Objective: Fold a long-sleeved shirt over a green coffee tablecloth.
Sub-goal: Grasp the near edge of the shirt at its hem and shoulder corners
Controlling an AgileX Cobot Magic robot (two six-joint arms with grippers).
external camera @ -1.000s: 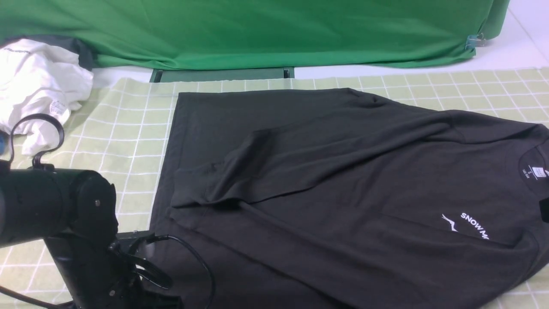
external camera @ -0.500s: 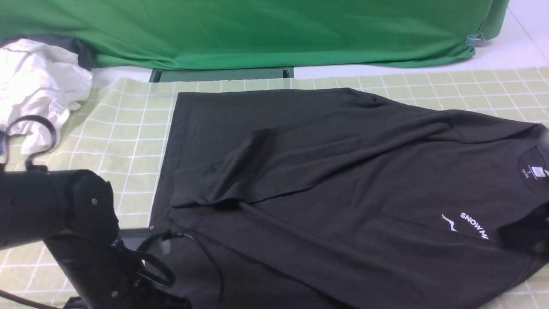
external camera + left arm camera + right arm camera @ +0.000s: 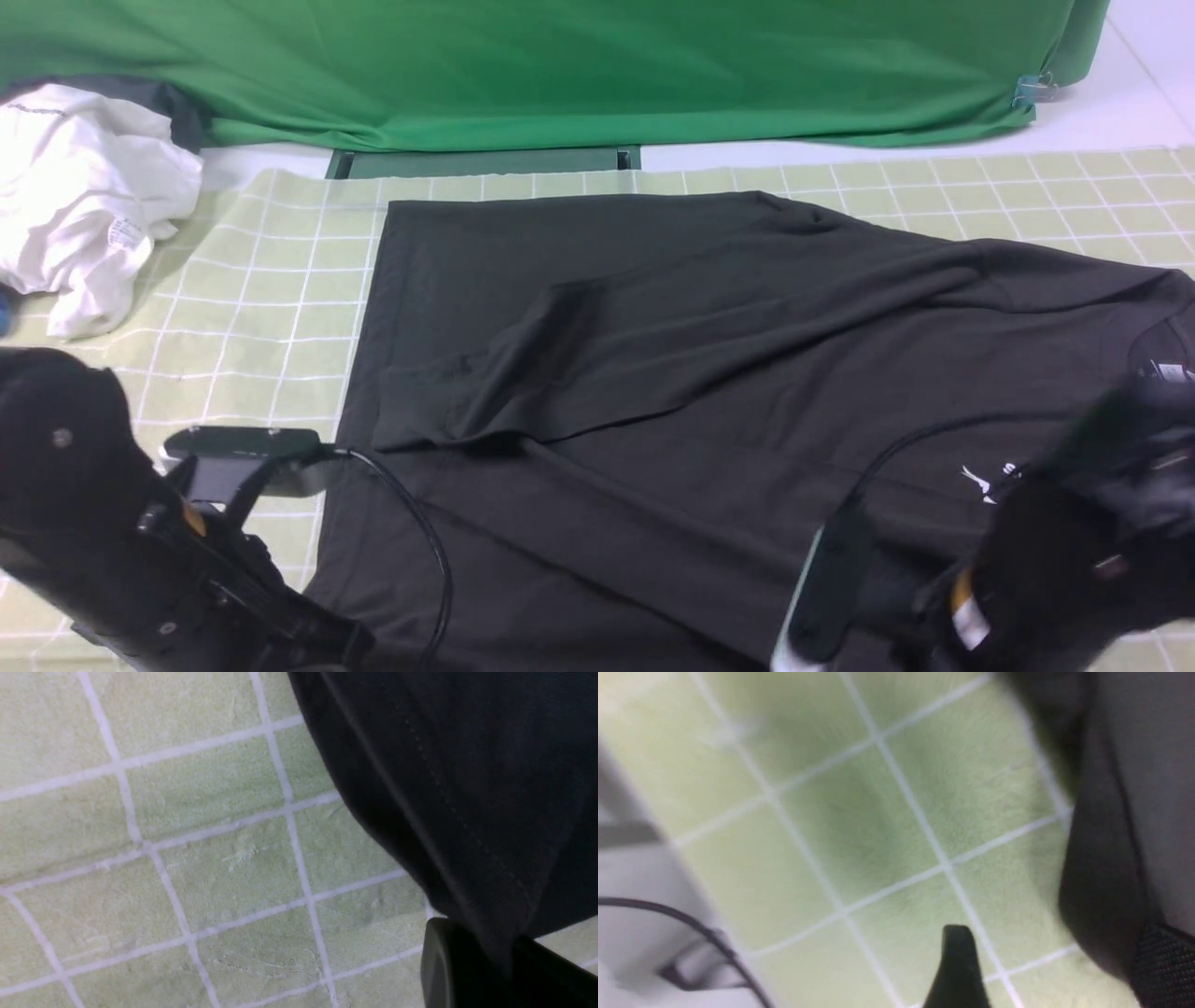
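Black long-sleeved shirt [image 3: 709, 373] sprawls across the green coffee tablecloth [image 3: 271, 308]
Left claw [image 3: 495, 966] pinches the shirt's hem; right claw [image 3: 1059, 956] stands spread beside the shirt's near edge

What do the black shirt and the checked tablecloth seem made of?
The shirt looks like a matte cotton-type knit: it drapes in soft folds and has a stitched hem. The tablecloth seems a smooth, slightly shiny plastic sheet; whether its white lines are woven or printed is unclear.

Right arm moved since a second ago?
Yes. The right arm came in leftward from the frame edge, now covering part of the logo on the long-sleeved shirt.
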